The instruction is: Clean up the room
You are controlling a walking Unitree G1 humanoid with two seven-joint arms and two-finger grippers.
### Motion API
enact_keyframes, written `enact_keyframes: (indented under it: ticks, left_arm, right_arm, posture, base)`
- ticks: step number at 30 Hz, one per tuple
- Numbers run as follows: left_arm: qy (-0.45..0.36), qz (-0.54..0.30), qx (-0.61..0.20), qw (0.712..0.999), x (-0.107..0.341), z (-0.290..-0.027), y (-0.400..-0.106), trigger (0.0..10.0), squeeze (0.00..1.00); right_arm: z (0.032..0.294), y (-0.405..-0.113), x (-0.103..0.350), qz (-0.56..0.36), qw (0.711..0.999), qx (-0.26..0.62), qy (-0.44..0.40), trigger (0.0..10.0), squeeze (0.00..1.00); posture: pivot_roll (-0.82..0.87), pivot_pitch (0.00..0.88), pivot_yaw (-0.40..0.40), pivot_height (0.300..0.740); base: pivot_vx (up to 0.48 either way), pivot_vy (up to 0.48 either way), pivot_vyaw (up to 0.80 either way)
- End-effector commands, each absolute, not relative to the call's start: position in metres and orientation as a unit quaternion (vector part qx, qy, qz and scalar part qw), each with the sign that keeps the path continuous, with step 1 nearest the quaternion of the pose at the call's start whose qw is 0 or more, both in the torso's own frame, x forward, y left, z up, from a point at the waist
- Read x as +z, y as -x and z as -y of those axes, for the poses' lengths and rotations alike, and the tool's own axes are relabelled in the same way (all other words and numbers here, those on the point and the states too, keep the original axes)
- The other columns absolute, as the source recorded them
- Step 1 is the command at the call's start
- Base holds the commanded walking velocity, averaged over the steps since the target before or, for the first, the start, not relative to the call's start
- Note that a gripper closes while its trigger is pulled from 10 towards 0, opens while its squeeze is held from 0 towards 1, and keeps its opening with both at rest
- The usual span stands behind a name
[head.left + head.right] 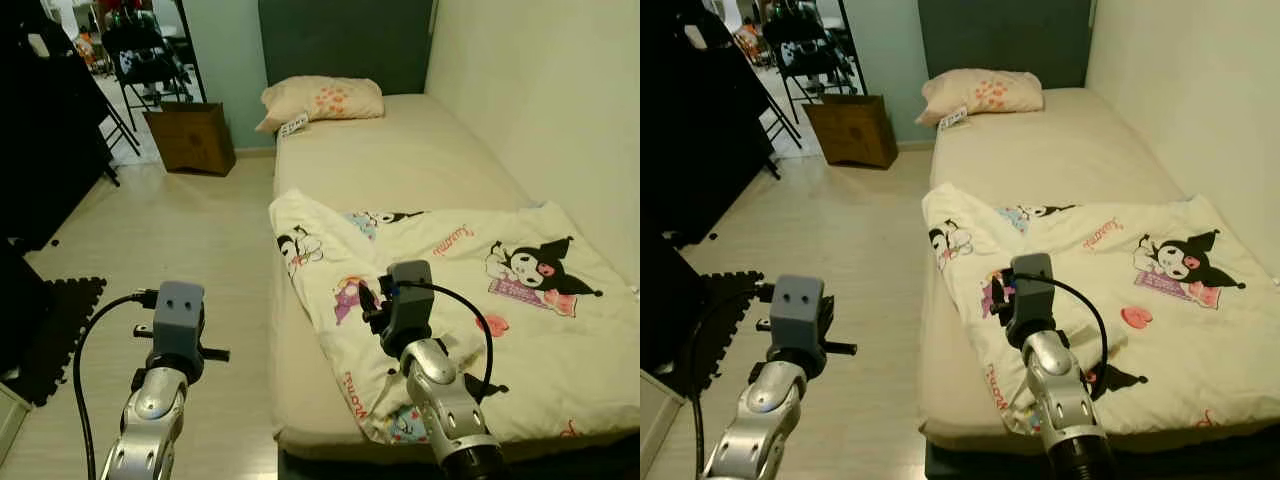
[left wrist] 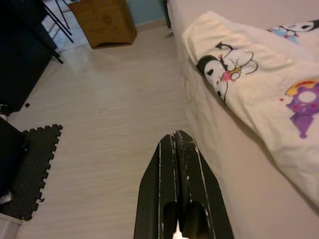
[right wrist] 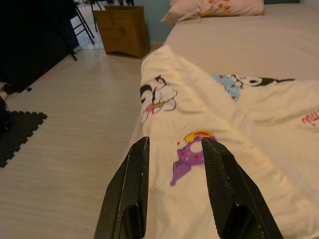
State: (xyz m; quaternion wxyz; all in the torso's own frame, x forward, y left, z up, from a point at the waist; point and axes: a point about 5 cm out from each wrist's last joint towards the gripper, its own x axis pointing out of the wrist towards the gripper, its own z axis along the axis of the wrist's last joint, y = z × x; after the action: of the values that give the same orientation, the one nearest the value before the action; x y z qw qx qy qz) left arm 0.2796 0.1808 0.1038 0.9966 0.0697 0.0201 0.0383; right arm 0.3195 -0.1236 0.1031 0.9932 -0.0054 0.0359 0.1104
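Here, a single bed (image 1: 400, 160) runs from six toward twelve o'clock, its cartoon-print blanket (image 1: 470, 300) bunched over the near half. The right claw (image 3: 172, 164), released, hovers over its folded edge; a shallow pinch could slip off. The left claw (image 2: 175, 149), clenched, hangs above the floor (image 1: 170, 240) at eight o'clock.

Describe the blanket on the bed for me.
The blanket is cream soft fabric printed with cartoon characters, lying rumpled across the foot half of the bed, one corner folded toward the floor-side edge. The pillow lies apart at the head. The right gripper hovers open over it.
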Motion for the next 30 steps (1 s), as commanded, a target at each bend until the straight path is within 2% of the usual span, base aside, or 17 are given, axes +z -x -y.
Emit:
enact_keyframes:
  ticks: [1,8,17,21,30]
  left_arm:
    - [-0.080,-0.038,0.045,0.995,0.098,-0.186,-0.277,10.0,0.00]
    - [-0.081,-0.037,0.049,0.995,0.098,-0.188,-0.276,10.0,0.00]
    - [-0.083,-0.035,0.056,0.994,0.100,-0.193,-0.278,10.0,0.00]
    - [-0.086,-0.034,0.059,0.994,0.100,-0.196,-0.280,10.0,0.00]
    - [-0.106,-0.020,0.055,0.993,0.108,-0.205,-0.287,10.0,0.00]
  right_arm:
    - [0.122,-0.319,0.099,-0.045,0.993,0.113,0.001,10.0,0.00]
    - [0.121,-0.320,0.099,-0.044,0.992,0.115,0.002,10.0,0.00]
    - [0.120,-0.323,0.101,-0.044,0.992,0.116,0.006,10.0,0.00]
    - [0.119,-0.329,0.103,-0.043,0.993,0.113,0.011,10.0,0.00]
    - [0.120,-0.347,0.111,-0.041,0.993,0.107,0.016,10.0,0.00]
  posture:
    - [-0.05,0.092,0.037,0.600]
    - [-0.04,0.095,0.032,0.576]
    - [-0.05,0.097,0.032,0.576]
    - [-0.05,0.098,0.030,0.556]
    - [-0.03,0.128,0.006,0.551]
  base:
    - [0.000,0.000,0.00]
    - [0.000,0.000,0.00]
    - [0.000,0.000,0.00]
    - [0.000,0.000,0.00]
    - [0.000,0.000,0.00]
